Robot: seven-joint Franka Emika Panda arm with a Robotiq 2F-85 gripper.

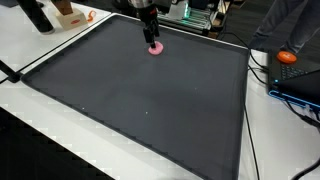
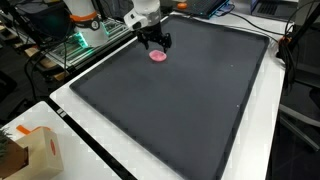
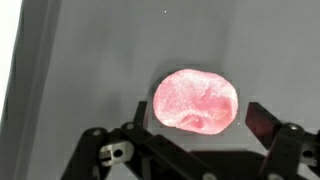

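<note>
One gripper (image 1: pixel 151 38), jaws spread wide and holding nothing, hangs right over a flat round pink glittery blob (image 1: pixel 155 48).
The blob lies on the big dark grey mat (image 1: pixel 140 105) that covers most of the white table (image 1: pixel 40 115). In both exterior views it's close to the mat's edge, on the side where the arm comes in. In the wrist view the blob sits between the black fingers (image 3: pixel 262 122), apart from both. Can't tell if the tips touch the mat. An orange ball (image 1: pixel 288 57) sits well off to the side.
</note>
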